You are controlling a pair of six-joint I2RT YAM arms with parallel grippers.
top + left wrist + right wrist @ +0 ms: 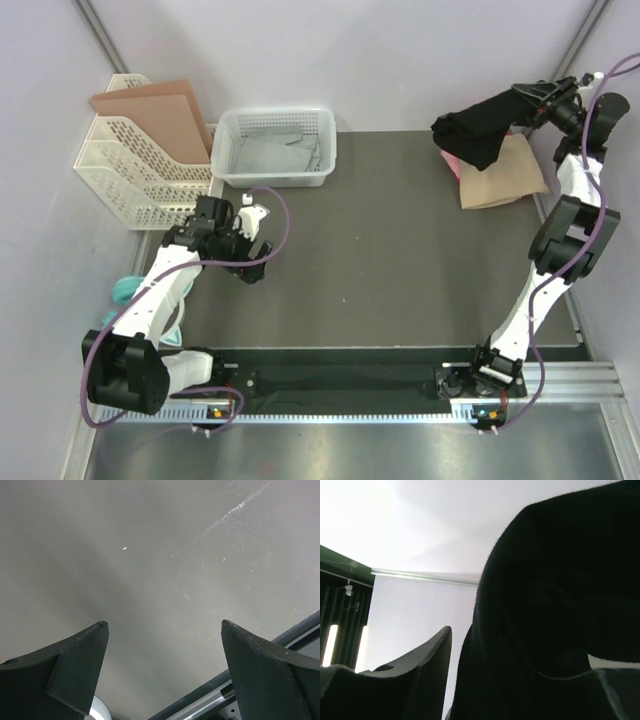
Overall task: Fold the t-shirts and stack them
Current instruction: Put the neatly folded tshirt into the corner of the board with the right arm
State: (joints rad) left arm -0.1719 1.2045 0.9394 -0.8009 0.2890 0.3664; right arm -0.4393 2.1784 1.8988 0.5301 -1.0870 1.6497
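The left gripper (165, 627) hangs with its wedge-shaped black fingers spread wide over the matte grey table (380, 250) (faintly scratched). At the far right, the right gripper (525, 100) pinches the limp black t-shirt (480, 130), bunched above the flat tan t-shirt (505, 175) and a pink t-shirt's edge (452, 163). A white mesh basket (270, 180) sits by the pale back wall.

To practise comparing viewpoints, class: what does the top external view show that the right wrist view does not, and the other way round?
Only the top external view: the tan t-shirt on the table, the white basket and the cardboard sheets. Only the right wrist view: a close look at one finger beside the black t-shirt, bright wall behind. Both: the black t-shirt gripped in the right hand.
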